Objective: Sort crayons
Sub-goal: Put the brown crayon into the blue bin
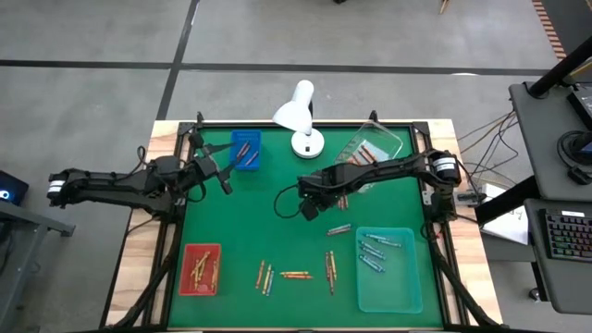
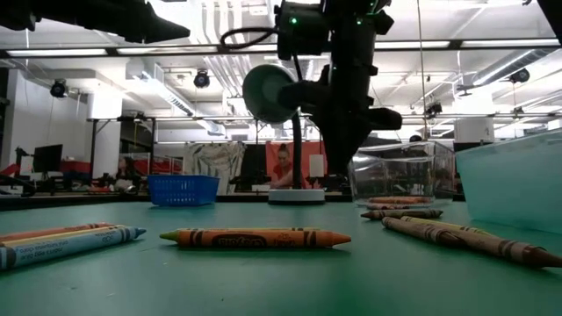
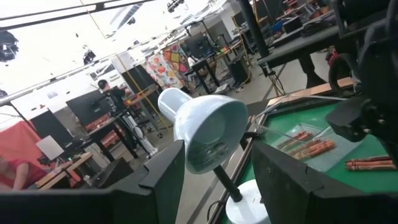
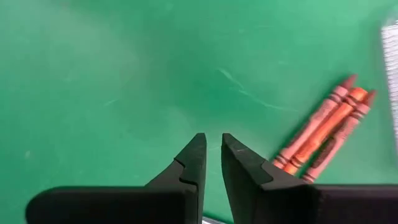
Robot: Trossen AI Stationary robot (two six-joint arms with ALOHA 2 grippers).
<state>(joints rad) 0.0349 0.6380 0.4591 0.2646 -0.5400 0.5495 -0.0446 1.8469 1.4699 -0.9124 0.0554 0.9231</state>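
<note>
The white desk lamp [image 1: 301,116] stood at the far edge of the green table [image 1: 250,217], and I placed everything by it. The right gripper [image 1: 308,209] hung over bare mat in front of the lamp, slightly toward the right arm's side, its fingers [image 4: 186,168] parted by only a thin gap and holding nothing. Three orange-red crayons [image 4: 326,130] lay side by side just beyond its tips. The left gripper [image 1: 225,180] hovered on the lamp's left, beside the blue tray [image 1: 245,151], its fingers [image 3: 165,180] partly open and empty.

More crayons [image 1: 296,274] lay scattered well in front of the lamp near the table's front edge. Some sat in the red tray [image 1: 200,269], pale ones in the teal tray [image 1: 388,268], and reddish ones in the clear tray [image 1: 375,148] just right of the lamp.
</note>
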